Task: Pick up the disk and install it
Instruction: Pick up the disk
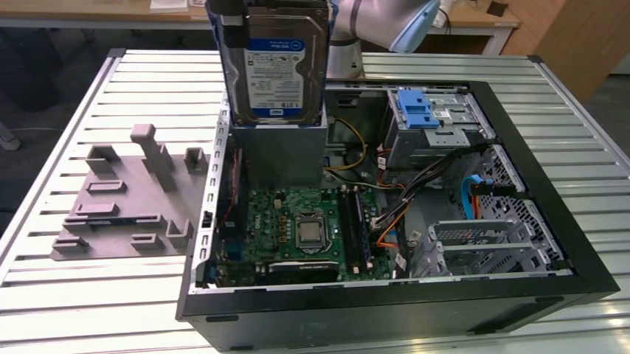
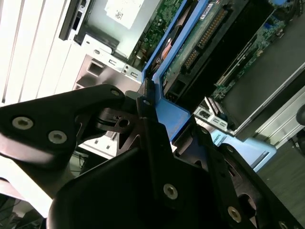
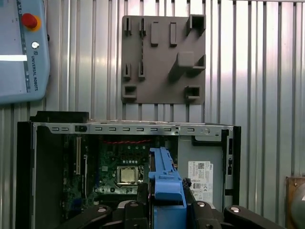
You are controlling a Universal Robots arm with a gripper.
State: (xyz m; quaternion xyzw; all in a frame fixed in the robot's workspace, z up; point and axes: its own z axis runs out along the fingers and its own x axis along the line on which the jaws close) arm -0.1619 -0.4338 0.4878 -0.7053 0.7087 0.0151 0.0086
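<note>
Above the open case point(image 1: 551, 184), you have the disk point(image 1: 276, 66) hanging upright, its label facing the exterior camera. Its lower edge lines up in that view with the grey power supply box point(image 1: 280, 151); you cannot tell from there whether they touch.

In the second wrist view the gripper point(image 2: 162, 119) is closed on the disk's blue carrier point(image 2: 174, 121), with black fingers point(image 2: 145, 102) pressed against either side of the end tab. The first wrist view shows the same grip: the carrier point(image 3: 164, 176) stands up out of the gripper point(image 3: 167, 202), with the motherboard point(image 3: 124, 167) beyond it.

The drive cage point(image 1: 428, 110) with its blue latch sits in the case's far corner, toward the exterior view's right. A grey fixture plate point(image 1: 128, 199) lies on the slatted table point(image 1: 59, 295) beside the case, on the exterior view's left. The arm point(image 1: 394, 22) shows behind the disk.
</note>
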